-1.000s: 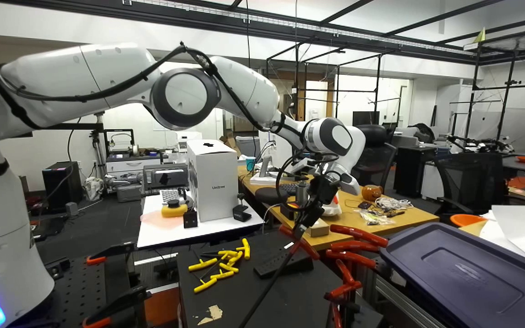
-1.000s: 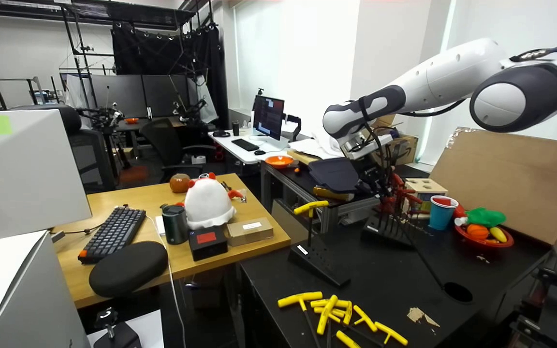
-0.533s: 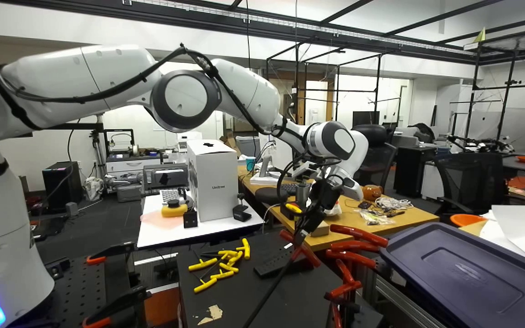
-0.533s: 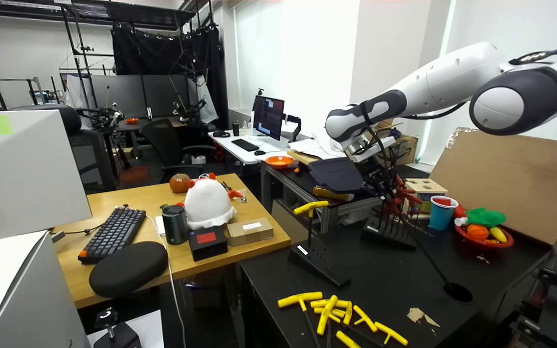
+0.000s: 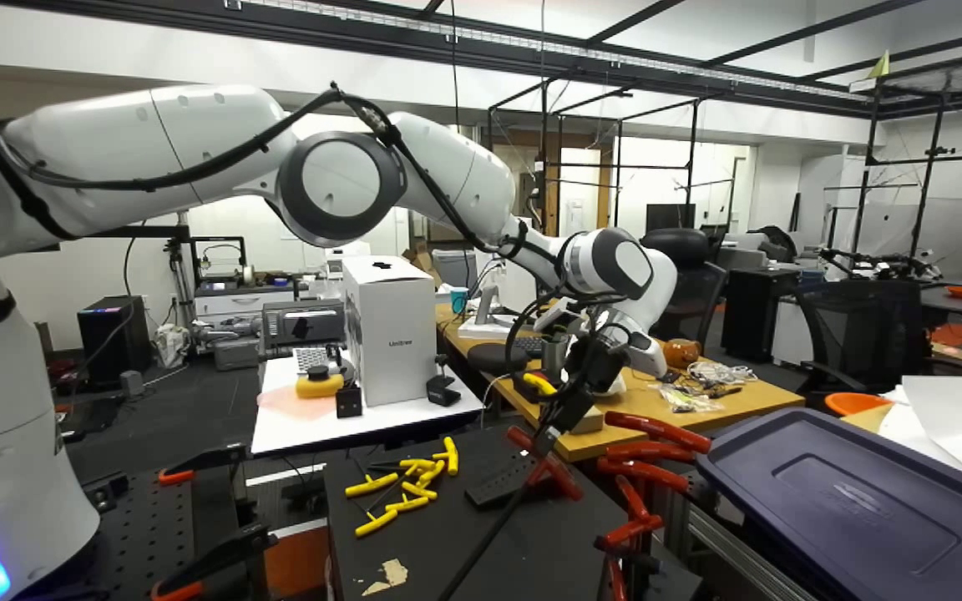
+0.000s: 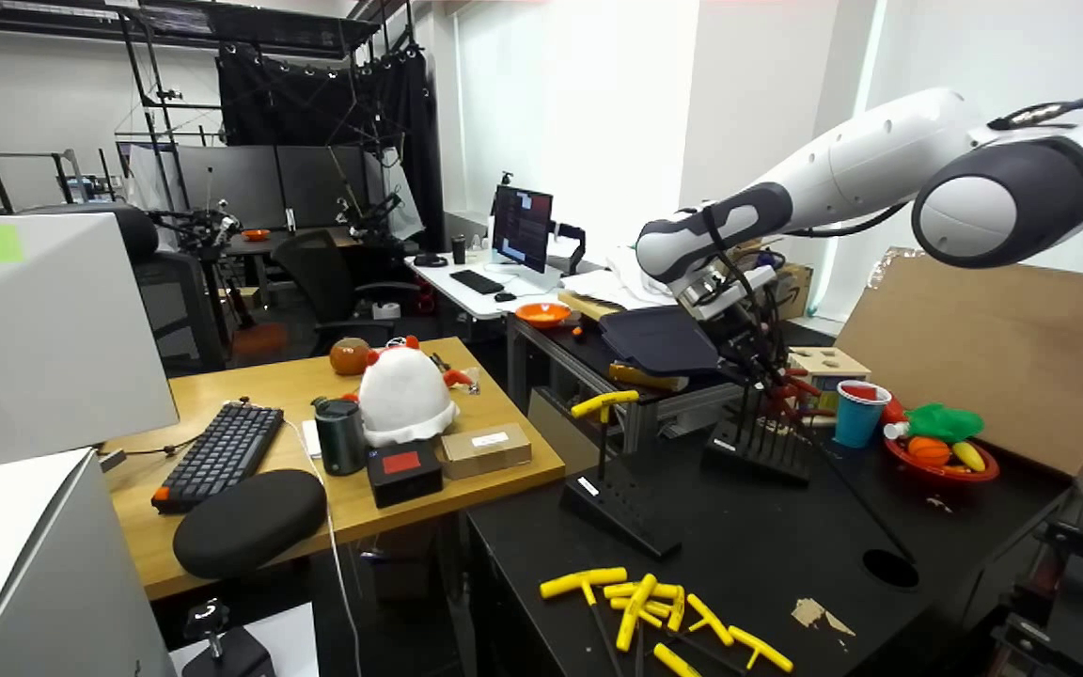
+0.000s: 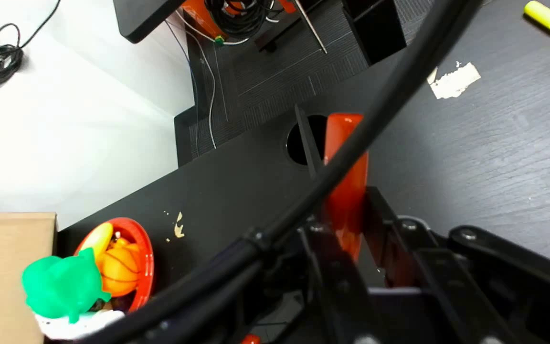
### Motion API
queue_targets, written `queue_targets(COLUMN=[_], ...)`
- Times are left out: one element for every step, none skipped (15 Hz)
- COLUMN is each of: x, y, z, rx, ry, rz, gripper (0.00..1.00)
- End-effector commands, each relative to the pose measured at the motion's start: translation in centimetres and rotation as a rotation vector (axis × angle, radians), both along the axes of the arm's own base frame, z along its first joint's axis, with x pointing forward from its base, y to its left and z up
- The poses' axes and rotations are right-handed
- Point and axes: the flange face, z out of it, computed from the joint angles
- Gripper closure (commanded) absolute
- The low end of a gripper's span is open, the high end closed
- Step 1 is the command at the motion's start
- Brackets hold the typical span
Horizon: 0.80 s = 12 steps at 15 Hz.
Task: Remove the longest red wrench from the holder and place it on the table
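The gripper [image 5: 549,439] has the longest red wrench [image 7: 349,191] clenched by its handle, and this wrench is out of the holder [image 6: 754,458]. From the gripper, the long shaft slants downward, pointing toward the round hole [image 6: 890,568] in the surface [image 6: 720,555]; whether its tip touches, I cannot tell. The next move, I believe, should lower the handle until the shaft lies flat.

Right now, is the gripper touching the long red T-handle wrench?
Touching: the wrist view shows the gripper closed on this red T-handle wrench, a jaw on either side.
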Motion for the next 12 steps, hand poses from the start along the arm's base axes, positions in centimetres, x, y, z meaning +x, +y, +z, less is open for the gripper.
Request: queue_targets(x=[-0.5, -0.7, -0.8, -1.0, -1.1, -1.2, -1.3, -1.4, -1.6, -1.7, -1.9, -2.1], y=[0.1, 0.1, 0.3, 0.4, 0.6, 0.6, 0.7, 0.9, 1.3, 1.5, 1.7, 2.0], z=[0.6, 0.3, 0.0, -0.3, -0.7, -1.0, -1.4, -1.7, -2.7, -3.3, -3.9, -4.6], rx=[0.007, 0.012, 0.017, 0.027, 0.039, 0.049, 0.058, 0.065, 0.070, 0.075, 0.079, 0.087], ry=[0.067, 0.078, 0.089, 0.101, 0.113, 0.123, 0.132, 0.143, 0.153, 0.165, 0.174, 0.191], rz=[0.020, 0.021, 0.024, 0.031, 0.038, 0.045, 0.052, 0.062, 0.071, 0.082, 0.087, 0.098], gripper=[0.94, 0.94, 0.94, 0.94, 0.94, 0.94, 0.94, 0.94, 0.94, 0.94, 0.94, 0.94])
